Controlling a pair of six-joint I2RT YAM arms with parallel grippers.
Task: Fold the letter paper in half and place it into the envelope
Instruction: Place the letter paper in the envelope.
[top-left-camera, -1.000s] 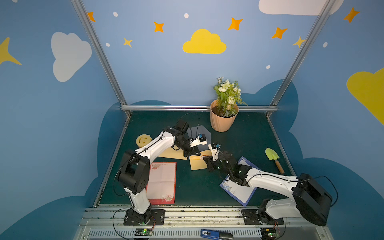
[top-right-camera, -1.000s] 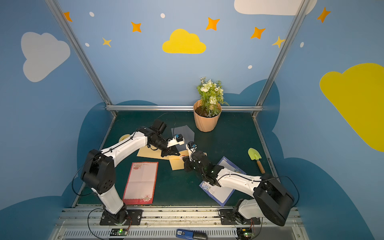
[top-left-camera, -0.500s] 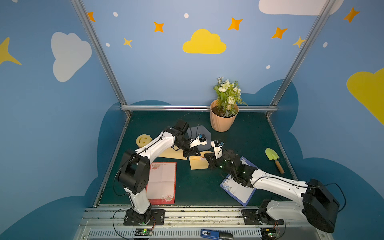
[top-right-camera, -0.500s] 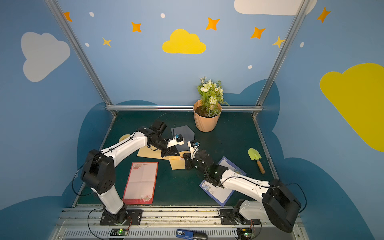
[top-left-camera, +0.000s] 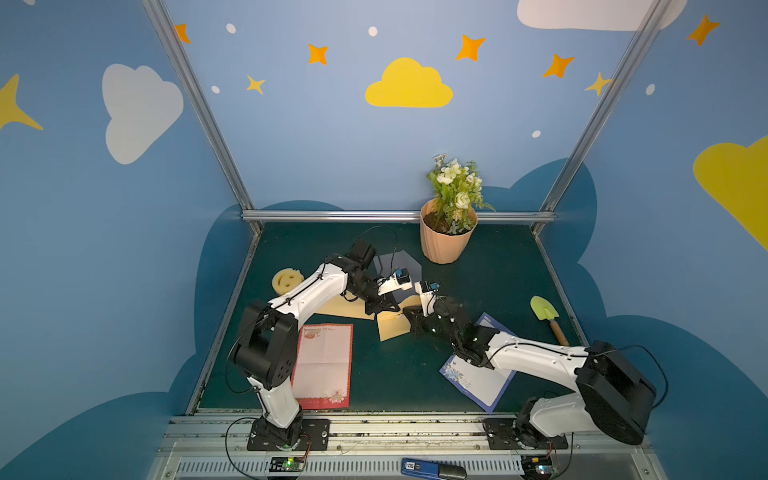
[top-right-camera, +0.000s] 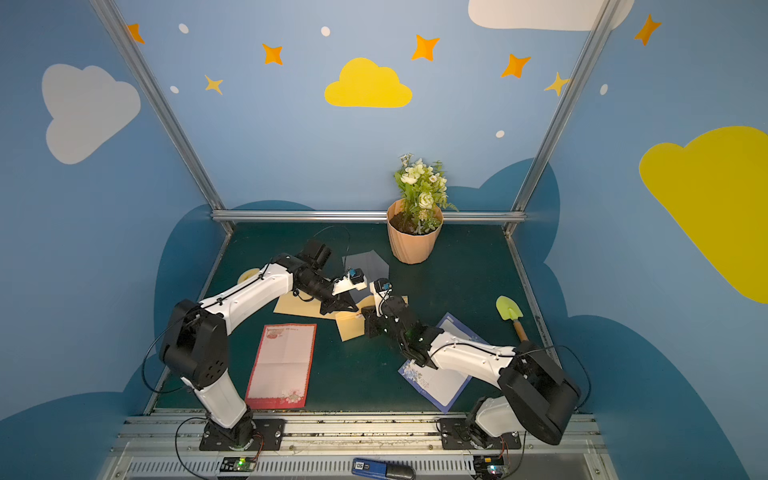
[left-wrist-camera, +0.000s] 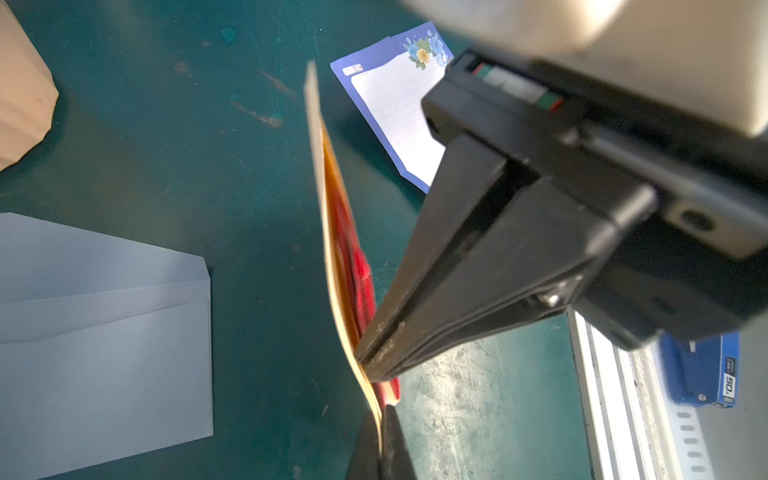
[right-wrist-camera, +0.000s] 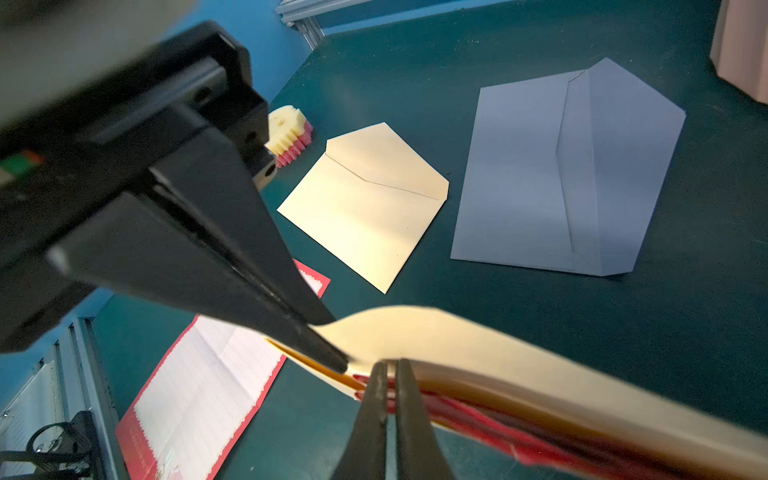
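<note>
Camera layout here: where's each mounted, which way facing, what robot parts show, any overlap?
Top views: high over the front rail, facing down and back across the table; left arm and right arm whole.
Left wrist: on the left arm, facing along the left pincer, shut on the held envelope; right pincer intrudes.
Right wrist: on the right arm, facing along its pincer, shut on the red letter.
Shared: both wrist views show the grey envelope.

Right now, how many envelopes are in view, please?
3: grey envelope by the flowerpot; flat cream envelope beside it; raised cream envelope in left gripper, right gripper holding red letter inside.
</note>
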